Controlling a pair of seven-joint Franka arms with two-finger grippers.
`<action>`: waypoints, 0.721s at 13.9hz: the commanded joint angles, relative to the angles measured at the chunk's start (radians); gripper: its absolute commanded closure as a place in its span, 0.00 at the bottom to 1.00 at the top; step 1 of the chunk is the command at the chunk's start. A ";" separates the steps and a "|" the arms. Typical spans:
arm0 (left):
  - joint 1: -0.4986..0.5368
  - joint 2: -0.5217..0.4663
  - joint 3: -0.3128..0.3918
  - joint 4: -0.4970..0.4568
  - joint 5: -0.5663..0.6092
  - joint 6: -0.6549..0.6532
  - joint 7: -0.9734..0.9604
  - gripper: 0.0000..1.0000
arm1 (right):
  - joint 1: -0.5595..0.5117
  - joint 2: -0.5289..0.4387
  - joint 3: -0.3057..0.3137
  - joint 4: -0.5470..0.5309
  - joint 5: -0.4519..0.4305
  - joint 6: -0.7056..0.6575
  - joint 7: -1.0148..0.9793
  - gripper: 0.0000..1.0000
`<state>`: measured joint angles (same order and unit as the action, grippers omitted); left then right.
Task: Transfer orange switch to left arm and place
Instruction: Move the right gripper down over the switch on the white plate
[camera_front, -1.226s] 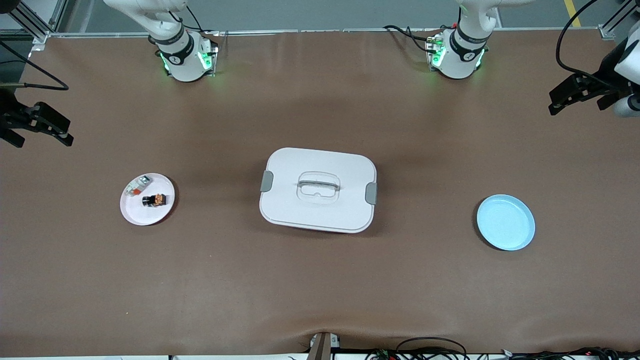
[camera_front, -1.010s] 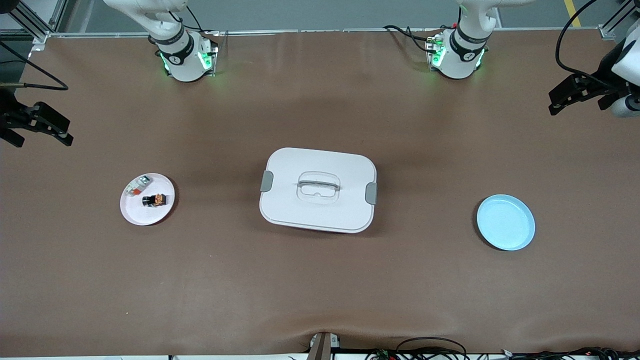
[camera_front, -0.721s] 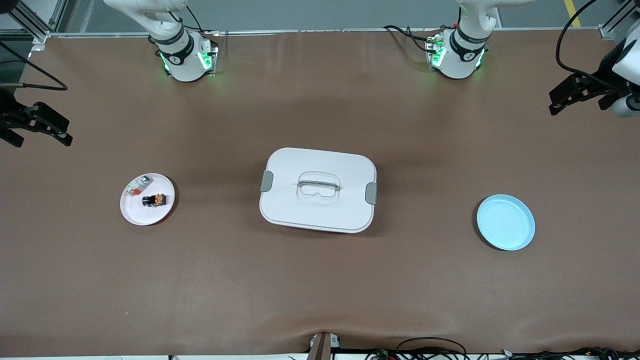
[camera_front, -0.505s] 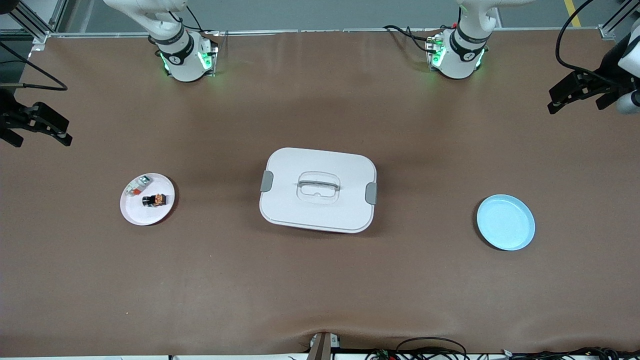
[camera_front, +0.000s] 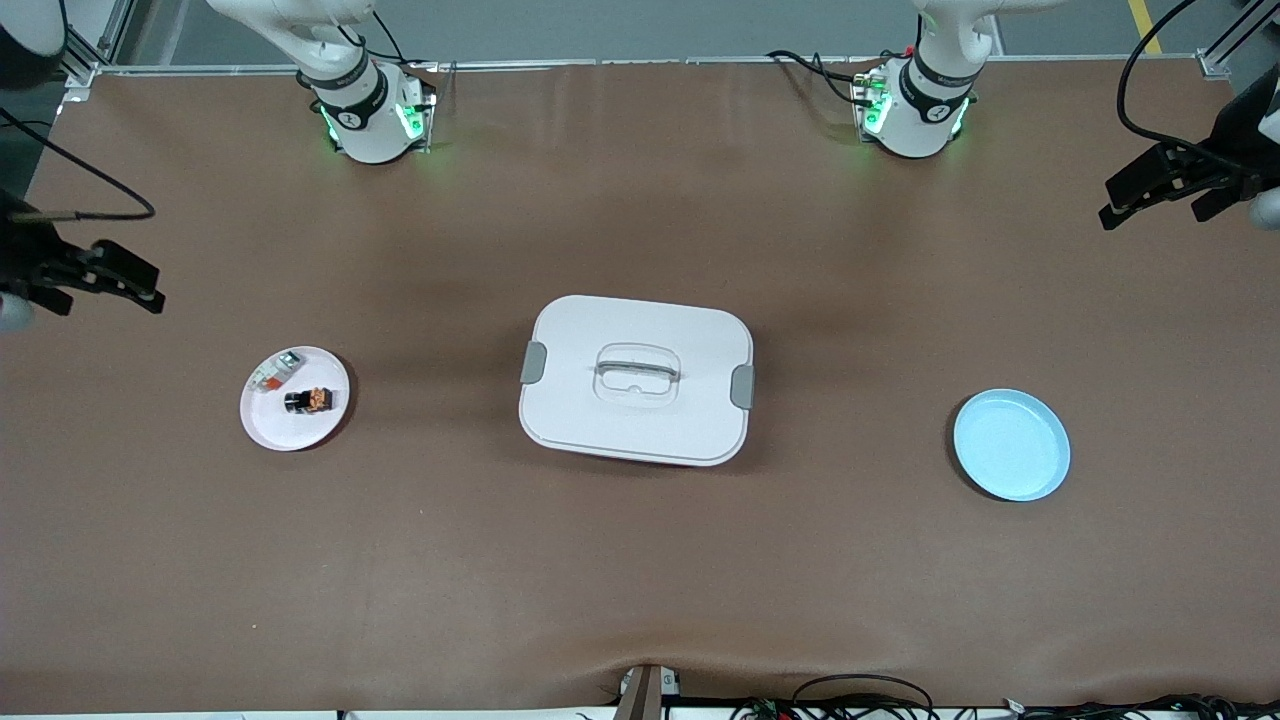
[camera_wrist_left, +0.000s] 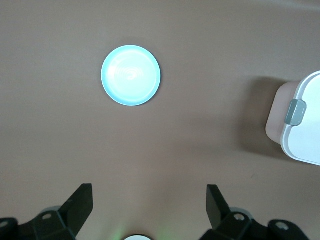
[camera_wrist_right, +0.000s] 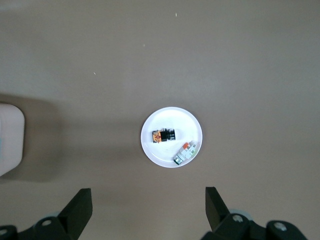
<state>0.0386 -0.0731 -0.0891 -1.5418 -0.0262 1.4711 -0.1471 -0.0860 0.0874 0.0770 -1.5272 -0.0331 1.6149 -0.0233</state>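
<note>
While both arms hang high at the two ends of the table, a brown mat (camera_front: 640, 560) covers the whole surface, faintly rippled along the edge nearest the front camera, with grey floor showing past the arm bases and cables trailing at the mat's edges.

Up over the mat at its own end, the right gripper (camera_front: 115, 283) is spread wide and carries nothing; its fingers (camera_wrist_right: 80, 205) frame bare mat in the right wrist view. Below and ahead of it sits a white plate (camera_front: 270, 425) holding the orange switch (camera_front: 308, 400), which lies on its side near the plate's middle. Beside the switch on that plate, closer to the gripper, is a small white-grey piece (camera_front: 274, 371) with a red-orange mark.

At the other end the left gripper (camera_front: 1150, 190) hangs over the mat, likewise wide apart and empty. A light blue plate (camera_front: 1011, 445) with nothing in it lies ahead of it.

Between the two grippers, well apart from both plates, stands the box (camera_front: 636, 380), lid on, a grey clasp at each end.
</note>
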 joint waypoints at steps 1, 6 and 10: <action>0.004 0.007 -0.001 0.009 -0.015 0.018 0.012 0.00 | -0.014 0.043 0.006 -0.040 -0.011 0.048 0.016 0.00; 0.000 0.021 -0.006 -0.004 -0.015 0.031 0.011 0.00 | -0.011 0.043 0.006 -0.258 -0.011 0.288 0.074 0.00; 0.003 0.021 -0.006 -0.004 -0.015 0.032 0.011 0.00 | -0.015 0.070 0.004 -0.370 -0.011 0.450 0.075 0.00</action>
<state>0.0362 -0.0458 -0.0925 -1.5470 -0.0264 1.4956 -0.1470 -0.0913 0.1629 0.0749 -1.8438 -0.0333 2.0110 0.0314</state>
